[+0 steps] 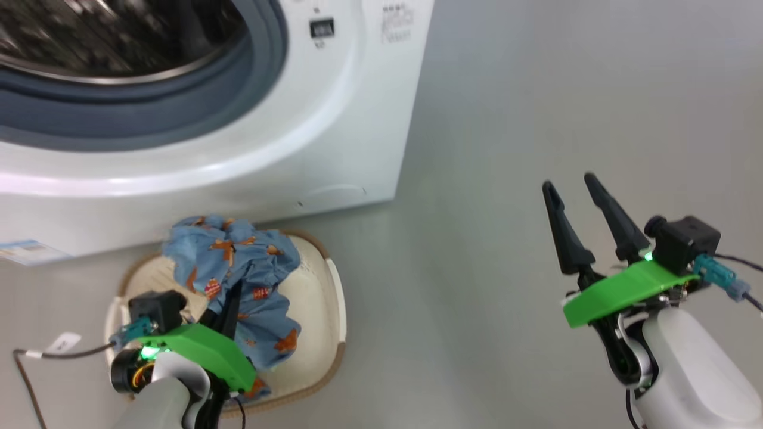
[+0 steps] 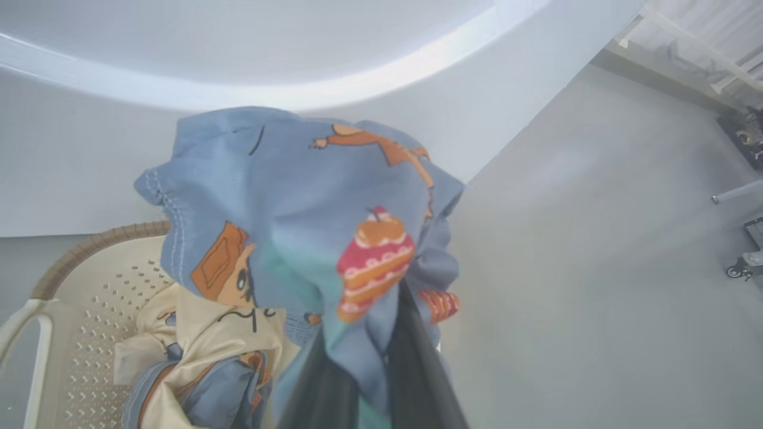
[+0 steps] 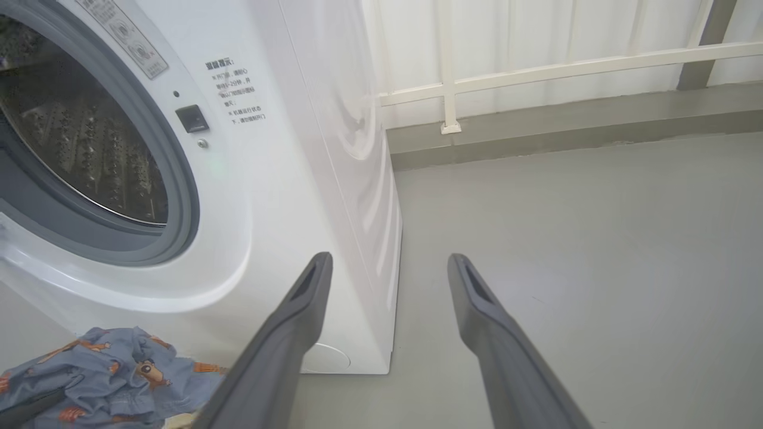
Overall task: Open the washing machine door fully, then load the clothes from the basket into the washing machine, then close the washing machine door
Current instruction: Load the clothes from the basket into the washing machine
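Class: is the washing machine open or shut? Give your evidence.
Open. The washing machine has its steel drum and grey seal uncovered.

A white railing (image 3: 446, 59) stands beyond the grey floor (image 3: 596, 238).

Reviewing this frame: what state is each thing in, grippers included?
washing machine: opening uncovered, drum bare where visible.
basket: upright on the floor in front of the machine.
left gripper: shut on the clothes.
clothes: blue piece bunched up in the grip above the basket; cream piece lying in it.
right gripper: open, empty, over the floor.
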